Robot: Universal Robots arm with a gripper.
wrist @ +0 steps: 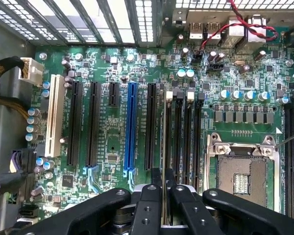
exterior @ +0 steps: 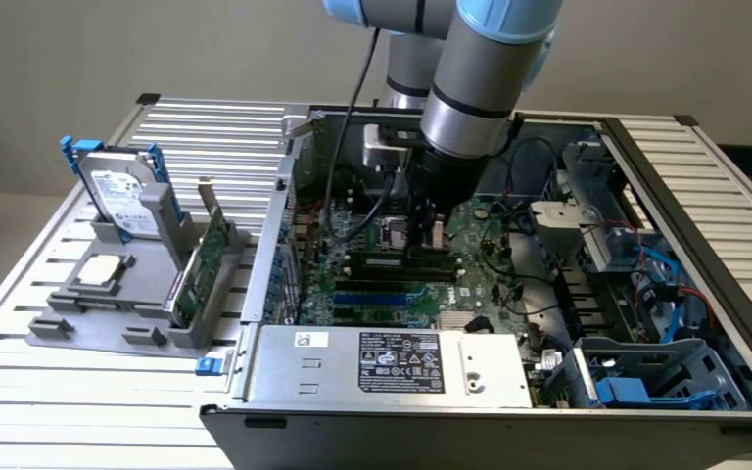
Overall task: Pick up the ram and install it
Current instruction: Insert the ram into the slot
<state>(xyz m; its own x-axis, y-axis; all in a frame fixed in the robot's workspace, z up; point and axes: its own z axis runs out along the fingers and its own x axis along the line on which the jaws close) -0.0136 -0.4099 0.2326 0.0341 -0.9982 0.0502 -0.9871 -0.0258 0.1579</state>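
— Where's the ram (wrist: 165, 127) now?

— In the gripper (wrist: 163, 172). From the wrist view the two black fingers (wrist: 151, 196) are pinched narrow on it, one on each face, and the stick shows edge-on as a thin pale line running out between them.

— And over what?

— Over the motherboard (wrist: 112, 127), right along the black memory slots (wrist: 188, 132) with their white latches, parallel to them. The blue slot (wrist: 131, 127) lies to one side and the CPU socket (wrist: 242, 171) beyond the memory slots on the other.

— Is it seated?

— I can't tell. In the exterior view the arm (exterior: 474, 88) reaches straight down into the open computer case (exterior: 350, 411), and the stick is a dark strip low at the board beneath the fingertips. Whether it is touching the slot or just above it, I can't make out.

— What about the other parts?

— Outside the case, on the exterior view's left, a grey holder (exterior: 89, 333) stands on the slatted table (exterior: 36, 411). It holds the hard drive (exterior: 121, 201) with blue rails upright and a green expansion card (exterior: 207, 259) on edge beside it.
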